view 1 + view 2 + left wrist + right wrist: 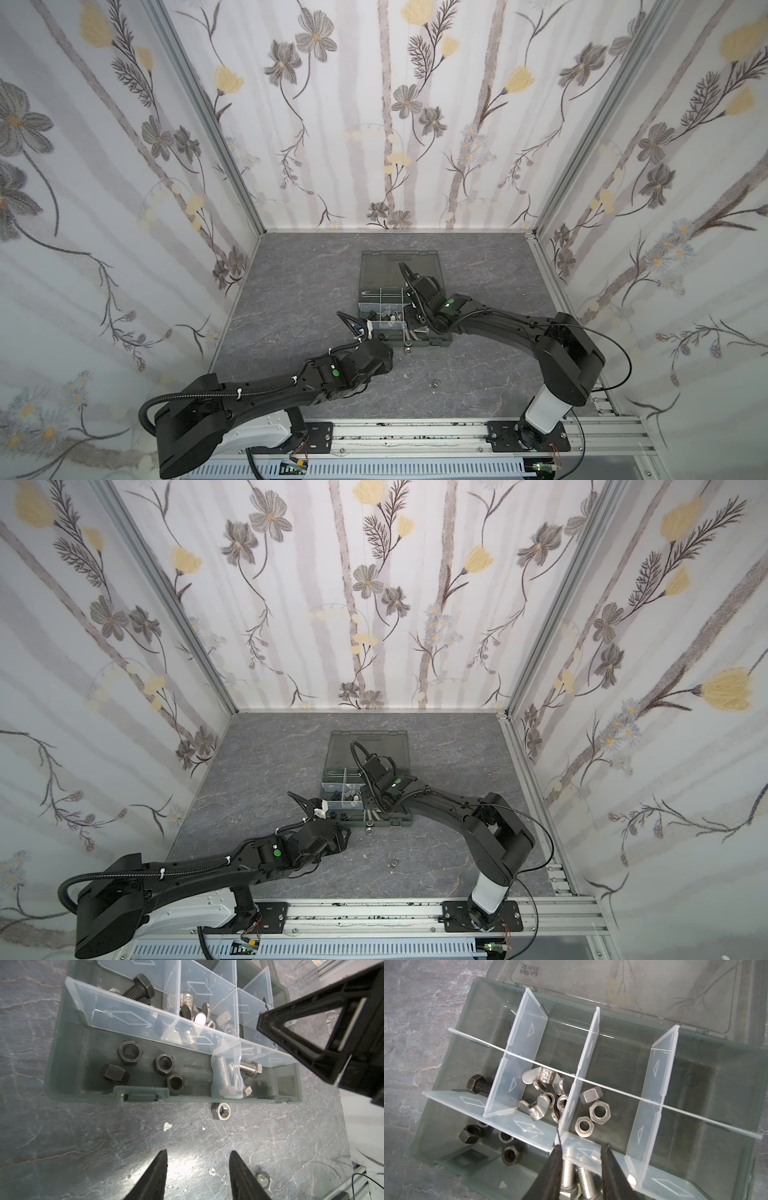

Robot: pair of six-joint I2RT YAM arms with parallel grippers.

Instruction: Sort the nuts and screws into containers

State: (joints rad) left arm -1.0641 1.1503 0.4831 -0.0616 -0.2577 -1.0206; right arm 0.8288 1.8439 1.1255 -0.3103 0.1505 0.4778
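Left gripper (198, 1155): fingers spread with nothing between them, hanging over the grey marbled table (72, 1147) just short of the organizer box (187, 1098). Ahead of its tips, a loose silver nut (221, 1111) lies on the table just beside the box's front wall. A second nut (264, 1181) lies close by one finger. Beyond that wall, four black nuts (164, 1061) share the nearest compartment, and a black screw (138, 988) lies in the one behind. Right gripper (581, 1147): jaws parted a little, pinching nothing, poised above the box. Directly beneath the gap, two silver screws (568, 1169) lie side by side in a front compartment. Past its tips, wing nuts (544, 1078) and, one divider over, silver nuts (599, 1111) occupy separate compartments. The lid (654, 991) lies open beyond.
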